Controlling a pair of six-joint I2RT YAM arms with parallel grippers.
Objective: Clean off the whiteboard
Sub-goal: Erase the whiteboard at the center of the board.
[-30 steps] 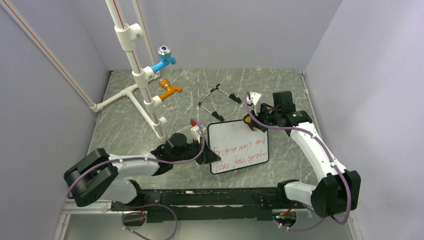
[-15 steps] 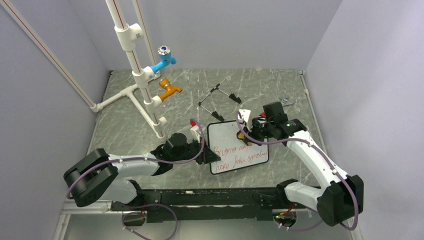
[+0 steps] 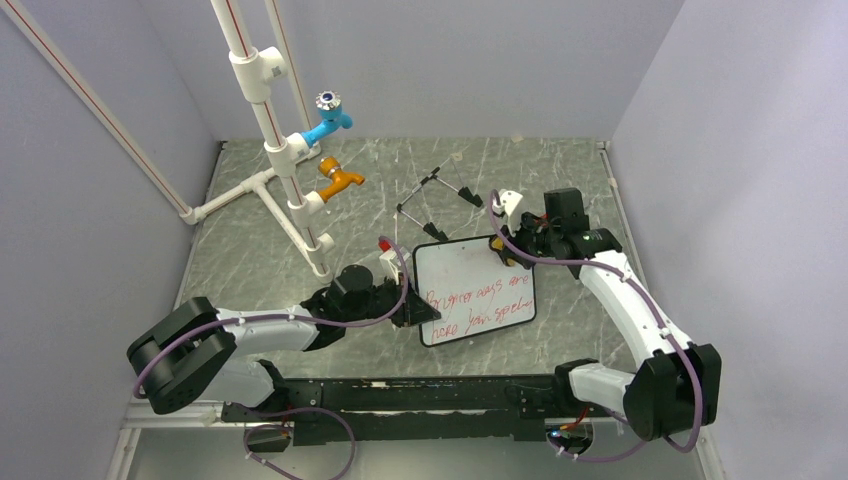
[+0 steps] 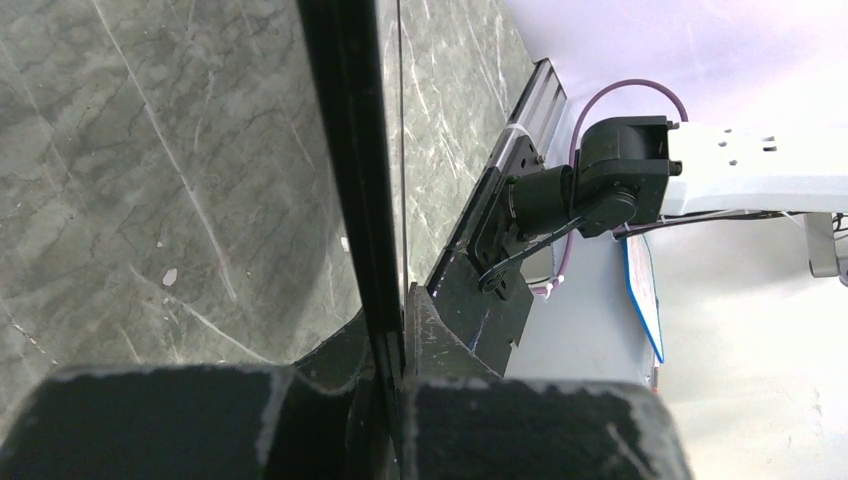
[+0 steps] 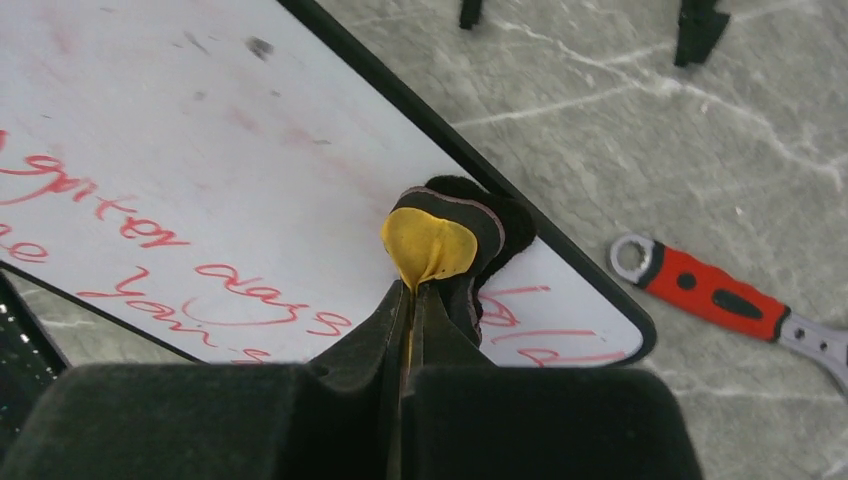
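Observation:
The whiteboard (image 3: 470, 275) is held up off the table, its upper half wiped and two lines of red writing across its lower half. My left gripper (image 3: 424, 312) is shut on the board's left edge; in the left wrist view the black frame (image 4: 345, 150) runs between the shut jaws of that gripper (image 4: 400, 315). My right gripper (image 3: 503, 250) is shut on a yellow-black eraser (image 5: 432, 245), which presses on the whiteboard (image 5: 200, 150) near its top right corner. Red strokes show on both sides of the right gripper (image 5: 408, 300).
A black wire easel (image 3: 432, 205) lies just beyond the board. A red-handled wrench (image 5: 715, 295) rests on the table right of the board's corner. A white pipe stand (image 3: 285, 175) with blue and orange taps stands at the back left.
The right gripper swept the eraser down-left onto the board and has come back to the top right corner. The left gripper stays clamped on the edge.

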